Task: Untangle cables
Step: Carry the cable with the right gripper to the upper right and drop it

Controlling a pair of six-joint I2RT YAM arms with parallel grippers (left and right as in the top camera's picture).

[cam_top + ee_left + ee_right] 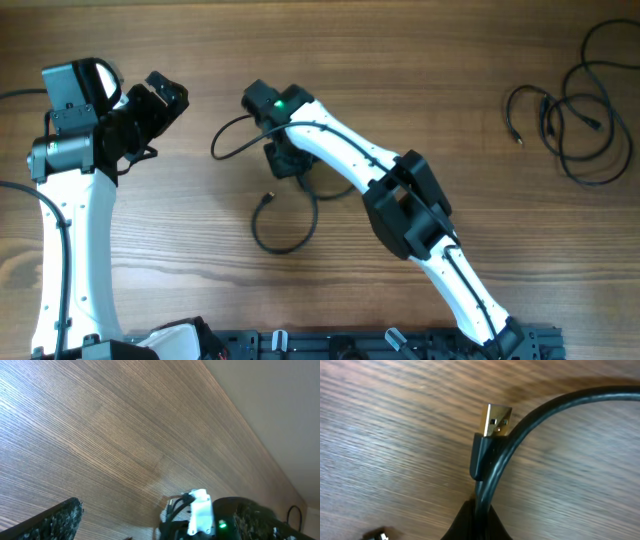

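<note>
One thin black cable lies mid-table, an arc of it swinging right and a loop curling toward the front with a small plug at its end. My right gripper is shut on this cable. The right wrist view shows the cord running up out of the closed fingers, with a gold USB plug pressed against it. A second cable bundle lies loose at the far right. My left gripper hangs open at the left, holding nothing, its fingers wide apart.
The wooden table fills the view. A black rail runs along the front edge by the arm bases. In the left wrist view the right arm's wrist with a green light shows between the open fingers, with the table's far edge beyond.
</note>
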